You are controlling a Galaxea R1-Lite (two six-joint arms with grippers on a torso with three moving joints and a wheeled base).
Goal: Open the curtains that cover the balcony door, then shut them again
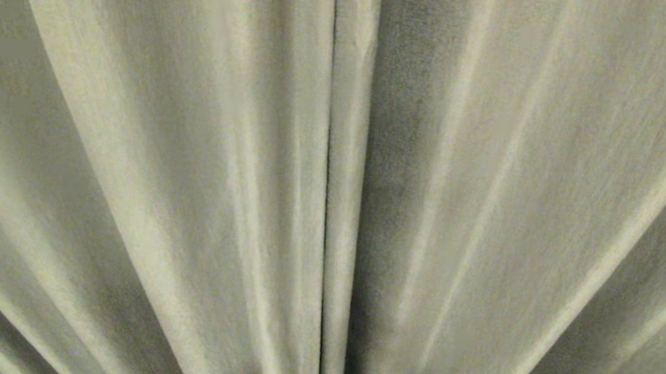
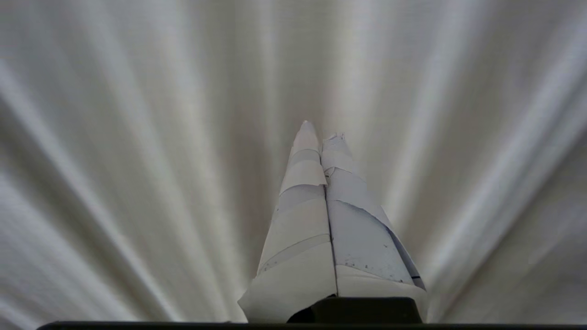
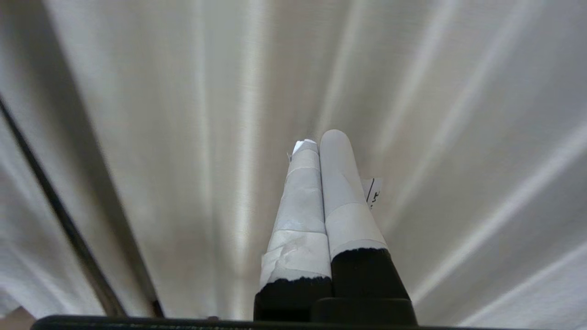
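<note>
— What does the head view show?
— Only the curtains (image 1: 190,168). The two cream panels hang drawn together, and their hemmed edges meet in a narrow dark vertical seam near the middle. Soft pleats fan out to both sides. The balcony door cannot be seen.
— Where is the left gripper (image 2: 321,130)?
— It points at the pleated fabric, just before it. Its two fingers (image 2: 302,220), wrapped in white tape, are pressed together with nothing between them.
— And the right gripper (image 3: 318,137)?
— It also faces the cloth. Its taped fingers (image 3: 344,192) are clenched and empty. A thin dark line runs through the fabric to one side.
</note>
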